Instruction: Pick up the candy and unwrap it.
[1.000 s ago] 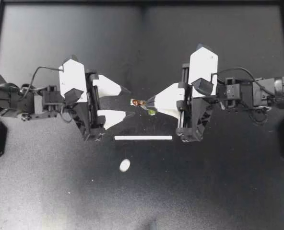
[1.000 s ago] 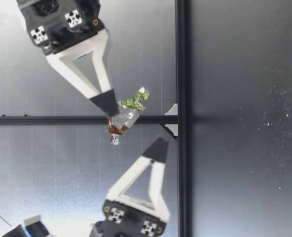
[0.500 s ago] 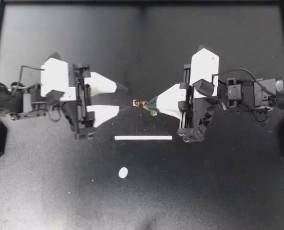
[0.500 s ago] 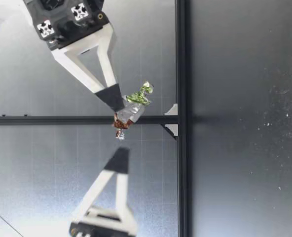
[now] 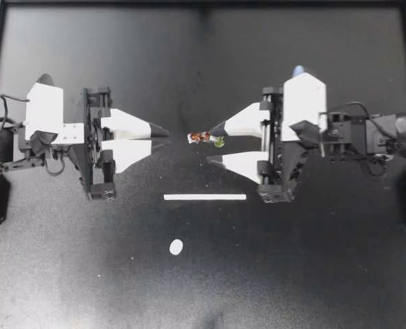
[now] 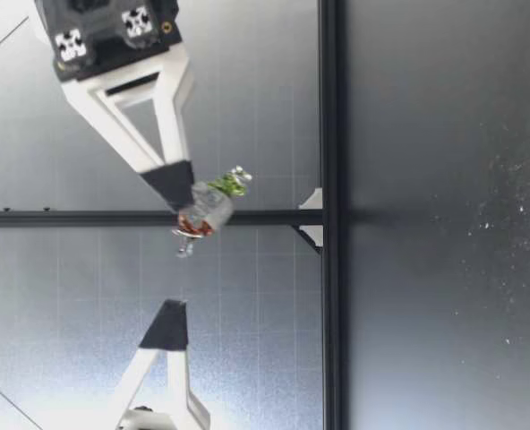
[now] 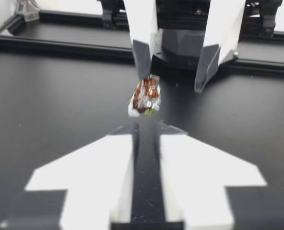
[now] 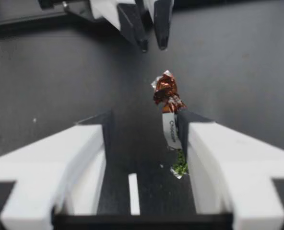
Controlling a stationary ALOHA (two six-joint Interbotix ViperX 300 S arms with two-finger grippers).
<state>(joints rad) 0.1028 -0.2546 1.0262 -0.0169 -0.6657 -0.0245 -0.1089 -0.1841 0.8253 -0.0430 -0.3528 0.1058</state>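
- Top view: my left gripper (image 5: 160, 137), centre-left of frame, has its fingers pressed together with nothing between them. My right gripper (image 5: 210, 145), centre-right, has its fingers spread. The small candy in a brown-and-green foil wrapper (image 5: 204, 138) is mid-frame, at the tip of the right gripper's upper finger and apart from the left gripper. A white strip (image 5: 204, 197) and a small white oval spot (image 5: 176, 247) lie on the black table (image 5: 313, 274), lower centre.
- Low view: the candy (image 6: 204, 210) is raised above the table, against my right gripper's dark fingertip. My left gripper's tip is nearby, not touching.
- Left wrist view: own fingers are closed. The candy (image 7: 145, 96) is ahead, touching one finger of the spread right gripper.
- Right wrist view: the candy (image 8: 167, 92) lies against one finger's inner face, with its brown end past the tip. The other finger is well apart.
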